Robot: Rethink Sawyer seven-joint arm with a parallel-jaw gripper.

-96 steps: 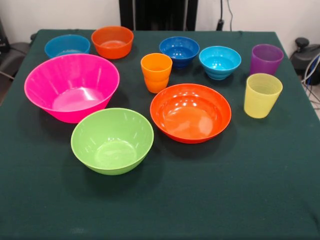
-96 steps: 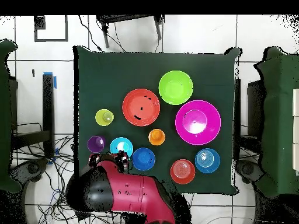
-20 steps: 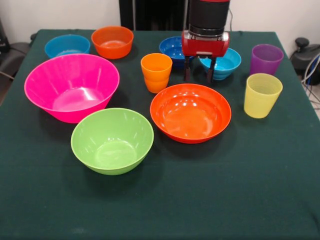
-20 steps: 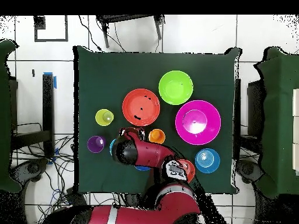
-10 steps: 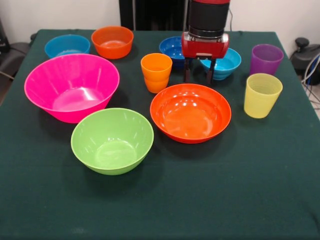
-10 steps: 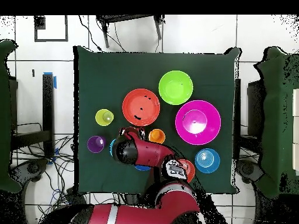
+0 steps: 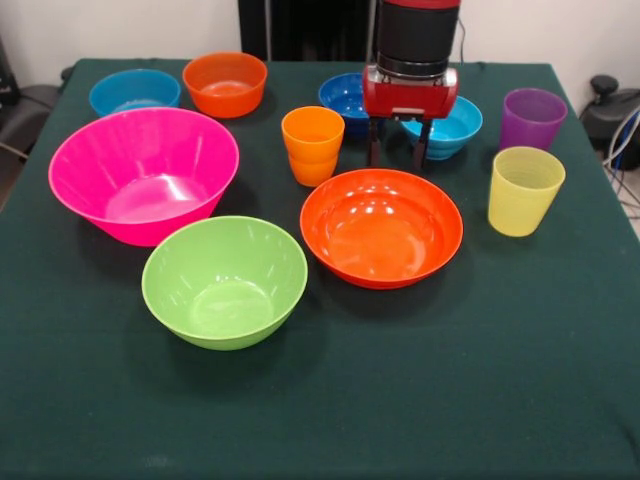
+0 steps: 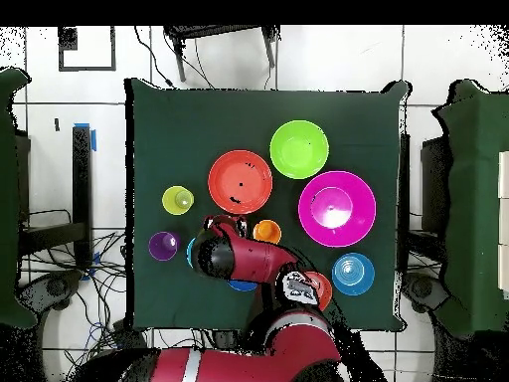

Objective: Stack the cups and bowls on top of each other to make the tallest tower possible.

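My gripper [image 7: 398,157] is open and empty. It hangs low between the dark blue bowl [image 7: 348,97] and the cyan bowl [image 7: 452,124], just behind the far rim of the shallow orange bowl [image 7: 381,227]. The orange cup [image 7: 312,145] stands to its left. The yellow cup [image 7: 525,190] and purple cup [image 7: 532,118] stand at the right. The big pink bowl [image 7: 143,175], lime green bowl [image 7: 224,282], blue bowl [image 7: 134,92] and small orange bowl [image 7: 225,83] sit apart on the left. Nothing is stacked. In the overhead view the gripper [image 8: 227,221] is at the shallow orange bowl's [image 8: 240,182] edge.
The dark green table [image 7: 480,380] has open cloth along its front. In the overhead view my red arm [image 8: 260,265] covers the dark blue bowl and most of the cyan bowl. Chairs [image 8: 15,199] stand at both sides of the table.
The arm was high over the far edge of the table 4.8 s ago and has since come down over the dark blue and cyan bowls. Over the last second it has hardly moved.
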